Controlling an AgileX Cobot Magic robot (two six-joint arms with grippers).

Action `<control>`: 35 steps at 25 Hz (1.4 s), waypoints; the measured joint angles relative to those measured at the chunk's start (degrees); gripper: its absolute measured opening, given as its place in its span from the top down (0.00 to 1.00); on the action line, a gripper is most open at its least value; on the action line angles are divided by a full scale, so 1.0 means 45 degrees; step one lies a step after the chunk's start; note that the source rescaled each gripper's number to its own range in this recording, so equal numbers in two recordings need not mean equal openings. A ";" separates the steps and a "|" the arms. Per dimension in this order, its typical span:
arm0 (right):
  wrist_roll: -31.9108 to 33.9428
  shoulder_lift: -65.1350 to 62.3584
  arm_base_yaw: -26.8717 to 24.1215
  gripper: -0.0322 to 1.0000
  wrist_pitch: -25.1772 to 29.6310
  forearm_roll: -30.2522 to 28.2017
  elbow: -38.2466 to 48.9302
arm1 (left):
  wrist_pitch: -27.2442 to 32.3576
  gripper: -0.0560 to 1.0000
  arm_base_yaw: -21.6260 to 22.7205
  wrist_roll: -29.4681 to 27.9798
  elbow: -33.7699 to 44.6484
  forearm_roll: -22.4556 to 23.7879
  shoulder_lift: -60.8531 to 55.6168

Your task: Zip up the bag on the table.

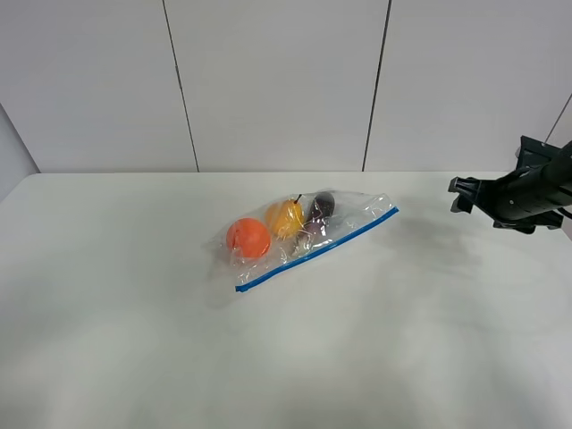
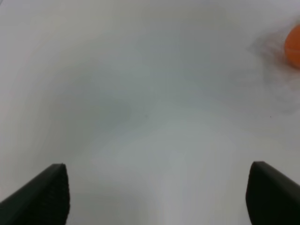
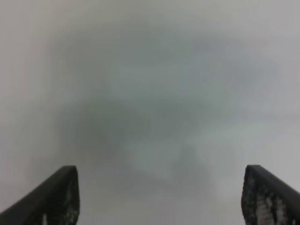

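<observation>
The right black gripper [image 1: 460, 195] hangs over the far right side of the big white flat table [image 1: 134, 357]. In its own wrist view the gripper [image 3: 159, 197] has its two dark fingers [image 3: 63, 197] spread wide apart, with nothing between them, only blurry white table below. It holds nothing.

The left gripper [image 2: 157, 197] does not show in the high view. Its wrist view shows its two black fingers [image 2: 47, 197] also spread wide, over bare white table. It holds nothing too. At one edge of that view there is a bit of the round orange fruit [image 2: 293, 46], so the bag is not far from it, but I cannot tell just how near.

The clear crinkly plastic bag [image 1: 304, 237] lies flat near the middle of the table. It is to the left of the right gripper and a bit closer to the front, with open table in between. Inside are the round orange fruit [image 1: 248, 238], a yellow pear-shaped fruit [image 1: 284, 218] and a dark purple fruit [image 1: 322, 206].

The thin blue zipper strip [image 1: 317, 249] runs along the front edge of the bag. It lies on a slant. Its right end points up toward the right gripper, and its left end is lower and nearer the front. I think the right gripper is well placed for the right end of the strip, and the left gripper for the left end.
</observation>
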 joint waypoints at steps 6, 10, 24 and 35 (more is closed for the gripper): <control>-0.0750 -0.0012 -0.0014 0.16 0.1271 -0.0222 0.0000 | 0.0000 0.01 0.0000 0.0000 0.0000 0.0000 0.0000; -0.1114 -0.0534 -0.0014 0.16 0.1400 -0.1001 0.0000 | 0.0000 0.01 0.0000 0.0000 0.0000 0.0000 0.0000; -0.2344 -0.5849 -0.0404 0.16 0.3057 -0.3472 0.0000 | 0.0000 0.01 0.0000 0.0000 0.0000 0.0000 0.0000; -0.1573 -1.0016 -0.0404 0.16 0.5740 -0.3691 0.0000 | 0.0000 0.01 0.0000 0.0000 0.0000 0.0000 0.0000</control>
